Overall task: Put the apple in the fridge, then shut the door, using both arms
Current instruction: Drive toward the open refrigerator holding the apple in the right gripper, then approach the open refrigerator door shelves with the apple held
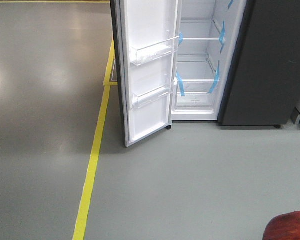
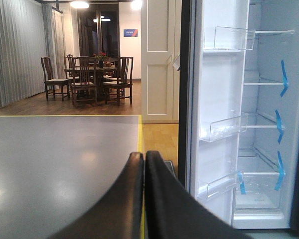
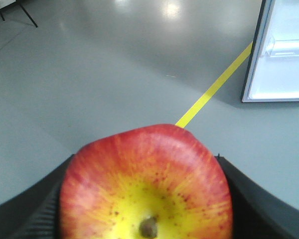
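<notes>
Apple [image 3: 147,179] fills the right wrist view, stem dimple toward the lens, clamped between the black fingers [image 3: 259,204] of the right gripper [image 3: 145,199]. Left gripper [image 2: 143,169]: fingers pressed together, nothing between them. Fridge [image 1: 262,65] stands ahead across the grey floor [image 1: 40,100], well apart from the apple. Door [image 1: 147,75] is swung wide open, white inner face and clear bins [image 1: 152,50] showing. Interior shelves carry blue tape strips [image 1: 222,35]. Yellow floor line [image 1: 92,165] runs beside the door's foot.
</notes>
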`<state>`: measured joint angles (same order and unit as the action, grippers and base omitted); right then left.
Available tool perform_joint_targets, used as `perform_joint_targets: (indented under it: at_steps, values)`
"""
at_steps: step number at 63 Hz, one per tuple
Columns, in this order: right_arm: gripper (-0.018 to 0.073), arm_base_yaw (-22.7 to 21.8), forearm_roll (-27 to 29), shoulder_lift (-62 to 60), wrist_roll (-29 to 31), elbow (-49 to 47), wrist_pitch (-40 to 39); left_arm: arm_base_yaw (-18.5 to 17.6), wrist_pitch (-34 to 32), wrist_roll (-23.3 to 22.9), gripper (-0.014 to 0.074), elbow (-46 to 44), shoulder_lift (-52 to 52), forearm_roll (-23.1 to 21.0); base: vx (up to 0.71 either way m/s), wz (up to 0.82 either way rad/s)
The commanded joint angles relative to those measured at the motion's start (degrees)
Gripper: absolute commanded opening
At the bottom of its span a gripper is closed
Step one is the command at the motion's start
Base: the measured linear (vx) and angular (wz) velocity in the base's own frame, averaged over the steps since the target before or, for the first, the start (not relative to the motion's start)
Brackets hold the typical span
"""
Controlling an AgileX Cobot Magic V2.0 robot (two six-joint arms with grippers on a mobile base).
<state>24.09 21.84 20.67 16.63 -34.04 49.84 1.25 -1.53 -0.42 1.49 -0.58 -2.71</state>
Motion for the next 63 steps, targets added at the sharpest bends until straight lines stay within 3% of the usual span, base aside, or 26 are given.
perform_joint_targets:
  at_steps: [1,63]
  values:
    - [0.0401,0.0,1.4,0.4,0.4,-1.4,-4.0,0.1,-3.9,-0.6,-0.0006,1.2,-0.9,-0.4,0.27,0.00]
    - [0.0401,0.0,1.4,0.4,0.4,-1.4,-4.0,0.1,-3.9,-0.6,-0.0006,1.2,-0.9,-0.4,0.20,-0.01]
